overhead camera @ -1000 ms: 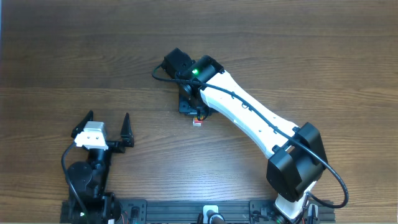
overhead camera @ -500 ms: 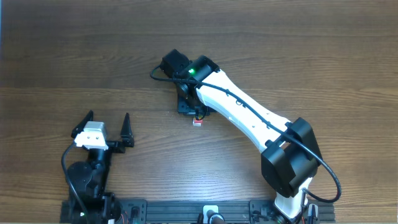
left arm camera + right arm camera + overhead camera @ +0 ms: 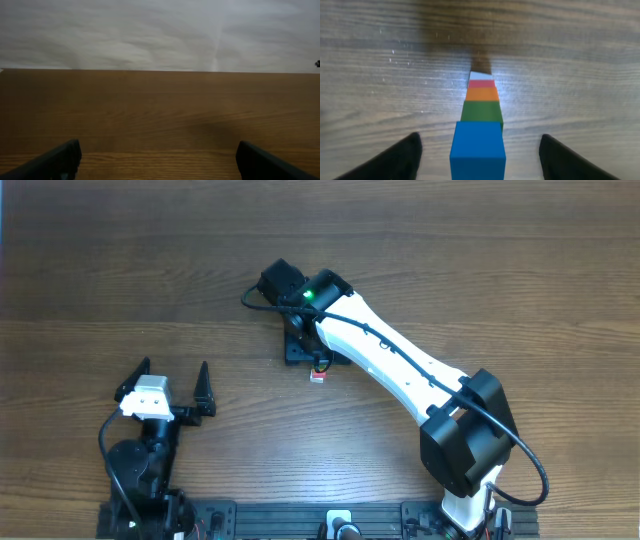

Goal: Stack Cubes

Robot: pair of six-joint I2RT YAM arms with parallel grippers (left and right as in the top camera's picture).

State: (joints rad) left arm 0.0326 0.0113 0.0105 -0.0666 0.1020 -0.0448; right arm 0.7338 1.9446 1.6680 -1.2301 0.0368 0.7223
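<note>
the bench (image 3: 540, 270) is brown wood grain, smooth, with a faint sheen under the light. the stacked cubes (image 3: 480, 115) look smooth and matt. the right arm's shell (image 3: 395, 370) is smooth white plastic; the left fingers (image 3: 57, 161) are matt black.

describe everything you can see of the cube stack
The cube stack is one upright column of five plain, matte-looking cubes: blue cube on top, then green cube, orange cube, red cube, and white cube at the base on the wooden table. Their sides look roughly aligned. The right tool is open at the stack's top, a finger to either side of the blue cube with a clear gap each way, touching nothing.
</note>
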